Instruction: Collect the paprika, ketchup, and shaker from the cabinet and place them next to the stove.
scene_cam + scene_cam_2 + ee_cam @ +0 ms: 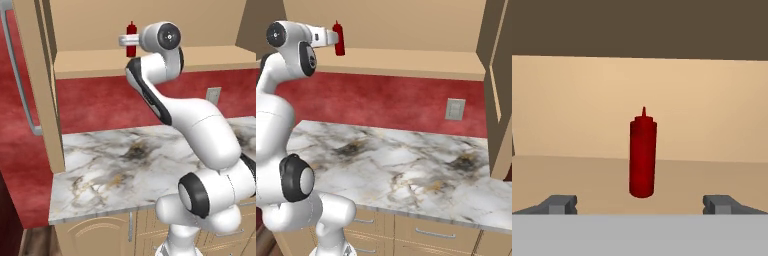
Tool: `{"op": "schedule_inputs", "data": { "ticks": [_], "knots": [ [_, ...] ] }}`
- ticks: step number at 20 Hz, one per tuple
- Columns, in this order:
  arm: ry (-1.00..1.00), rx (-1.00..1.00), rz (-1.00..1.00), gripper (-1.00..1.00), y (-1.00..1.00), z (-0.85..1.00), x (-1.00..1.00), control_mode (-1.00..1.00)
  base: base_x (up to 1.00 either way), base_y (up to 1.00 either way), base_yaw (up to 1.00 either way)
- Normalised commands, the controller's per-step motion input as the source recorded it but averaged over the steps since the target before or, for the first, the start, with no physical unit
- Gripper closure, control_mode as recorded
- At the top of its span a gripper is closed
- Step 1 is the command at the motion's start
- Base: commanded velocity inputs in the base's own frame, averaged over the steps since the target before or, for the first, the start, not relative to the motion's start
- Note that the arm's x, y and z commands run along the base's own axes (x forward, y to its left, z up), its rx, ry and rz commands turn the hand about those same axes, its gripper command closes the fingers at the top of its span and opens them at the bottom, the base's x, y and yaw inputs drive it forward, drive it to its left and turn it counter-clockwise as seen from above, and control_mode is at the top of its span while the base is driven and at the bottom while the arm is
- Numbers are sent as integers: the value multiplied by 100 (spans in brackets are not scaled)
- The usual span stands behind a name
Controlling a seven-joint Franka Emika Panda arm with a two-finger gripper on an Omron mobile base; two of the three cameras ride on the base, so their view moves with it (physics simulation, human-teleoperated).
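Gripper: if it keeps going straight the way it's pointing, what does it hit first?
Most likely the ketchup, upright on the cabinet shelf. It sits centred between the open gripper fingertips in the hand view, with the cabinet's back wall behind it. The remaining gap is hard to judge.

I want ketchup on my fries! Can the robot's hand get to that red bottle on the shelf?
Probably yes. The hand is open and aimed straight at the ketchup, which stands upright on the cabinet shelf with nothing between them.

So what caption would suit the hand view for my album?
Open jaws line up on the upright ketchup standing on the cabinet shelf.
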Motion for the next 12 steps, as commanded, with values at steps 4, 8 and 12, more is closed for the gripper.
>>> {"op": "schedule_inputs", "data": {
  "ticks": [4, 8, 12],
  "knots": [
    [2, 2, 0, -100, 0, 0, 32, -100, 0, 0, 0],
    [1, 4, 0, -100, 0, 0, 35, -100, 0, 0, 0],
    [2, 5, 0, -100, 0, 0, 38, -100, 0, 0, 0]
  ]
}}
